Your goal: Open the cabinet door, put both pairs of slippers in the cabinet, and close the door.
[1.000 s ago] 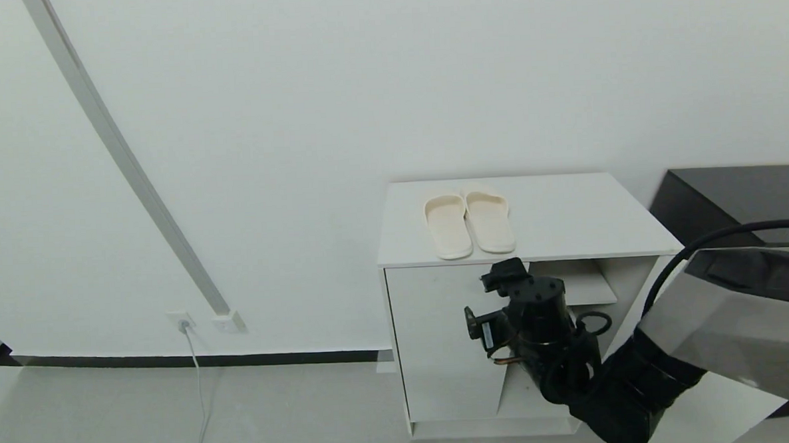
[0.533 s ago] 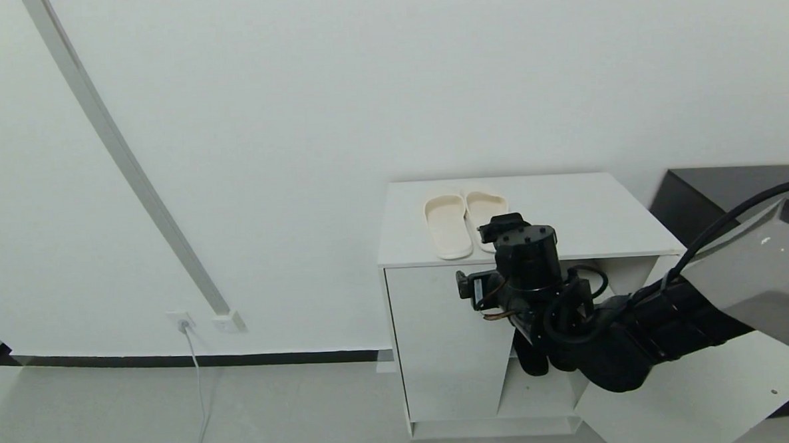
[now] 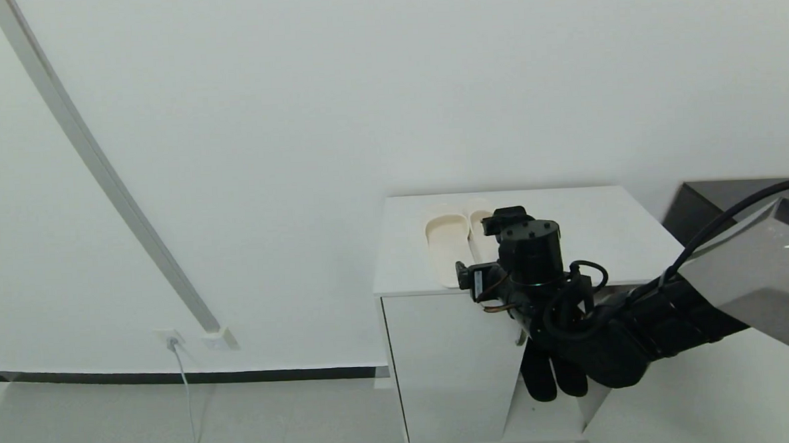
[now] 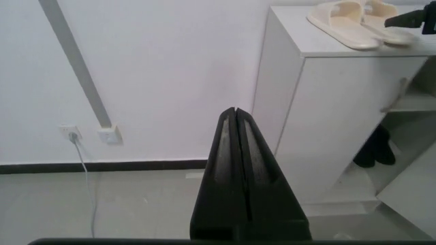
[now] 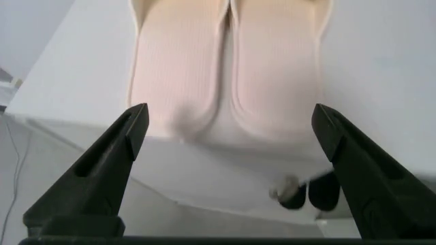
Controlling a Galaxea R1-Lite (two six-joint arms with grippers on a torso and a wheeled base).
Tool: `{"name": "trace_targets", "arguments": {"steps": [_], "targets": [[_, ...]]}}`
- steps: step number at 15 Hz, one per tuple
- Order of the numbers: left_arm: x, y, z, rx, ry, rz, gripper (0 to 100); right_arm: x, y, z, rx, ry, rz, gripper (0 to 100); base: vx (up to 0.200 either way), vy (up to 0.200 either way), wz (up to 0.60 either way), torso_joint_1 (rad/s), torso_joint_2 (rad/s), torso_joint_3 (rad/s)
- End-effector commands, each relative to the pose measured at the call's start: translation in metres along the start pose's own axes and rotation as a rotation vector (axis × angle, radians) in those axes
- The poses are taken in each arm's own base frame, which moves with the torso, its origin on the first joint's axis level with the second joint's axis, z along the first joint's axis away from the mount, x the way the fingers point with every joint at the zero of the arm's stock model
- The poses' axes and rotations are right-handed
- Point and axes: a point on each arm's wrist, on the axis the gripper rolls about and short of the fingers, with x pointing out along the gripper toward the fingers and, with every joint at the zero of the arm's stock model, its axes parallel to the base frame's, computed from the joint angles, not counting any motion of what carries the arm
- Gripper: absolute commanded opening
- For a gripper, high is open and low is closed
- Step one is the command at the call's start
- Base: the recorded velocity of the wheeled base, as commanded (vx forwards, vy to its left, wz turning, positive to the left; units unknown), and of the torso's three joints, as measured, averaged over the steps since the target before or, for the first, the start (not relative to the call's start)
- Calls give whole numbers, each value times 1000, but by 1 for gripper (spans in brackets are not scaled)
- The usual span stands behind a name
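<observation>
a pale grey strip (image 3: 99, 168) is running diagonally down a plain white wall (image 3: 362, 83), ending at a small white box (image 3: 216, 338) just beside a wall socket (image 3: 168, 338). a plug is sitting in the socket, and its white cable (image 3: 190, 410) is hanging down and trailing across the grey floor (image 3: 77, 428). a black skirting band (image 3: 175, 376) is lining the foot of the wall. at the far right, a dark flat-topped piece of furniture (image 3: 706, 194) is standing against the wall.
</observation>
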Motion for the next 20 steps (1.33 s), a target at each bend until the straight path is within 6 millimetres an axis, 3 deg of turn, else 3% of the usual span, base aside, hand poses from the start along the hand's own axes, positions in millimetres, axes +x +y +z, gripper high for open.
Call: {"name": "trace_targets", "arguments": {"steps": [1,3,14,20], "targets": [[0,0,0,-1,2,0,0,7,1,-9,-7,9,-5,100,200,0,0,-2,2,2],[0,0,0,-4,2,1,0,10,2,-11,-2,-11,-3,100,200,0,0,7,0,2],[0,0,0,-7,2,4,0,73,4,-27,0,-68,-27,100,0,0,0,0,0,0],[0,0,0,-8,2,4,0,93,2,-28,-16,-103,-48,100,0,0,0,0,0,0]]}}
